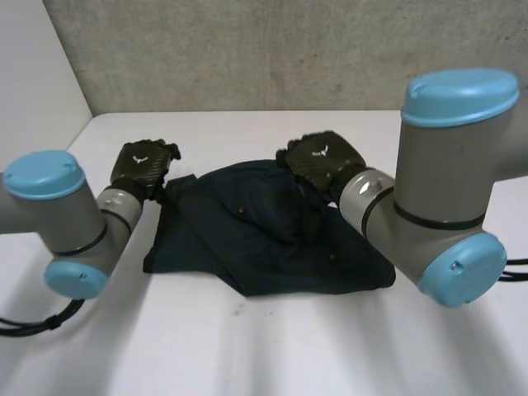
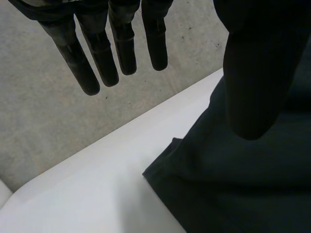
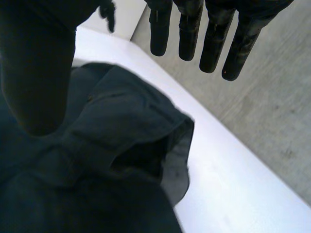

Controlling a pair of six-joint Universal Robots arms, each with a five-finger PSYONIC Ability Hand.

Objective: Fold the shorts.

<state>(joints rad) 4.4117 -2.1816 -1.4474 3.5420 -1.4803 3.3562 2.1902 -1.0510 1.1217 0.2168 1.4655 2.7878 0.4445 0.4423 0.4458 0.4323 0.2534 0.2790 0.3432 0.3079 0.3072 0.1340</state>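
Dark navy shorts [image 1: 264,239] lie crumpled on the white table [image 1: 289,346] between my two arms. My left hand [image 1: 144,165] is at the shorts' far left corner, its fingers [image 2: 97,58] straight and spread above the table edge, its thumb over the cloth [image 2: 233,184] with nothing pinched. My right hand [image 1: 322,161] hovers over the far right part of the shorts. Its fingers [image 3: 214,39] are straight and hold nothing. Below its palm a raised fold of the shorts [image 3: 112,126] shows an open hem.
A grey concrete wall [image 1: 247,49] runs along the table's far edge, close behind both hands. Bare white table lies in front of the shorts and at the far left corner [image 2: 73,194].
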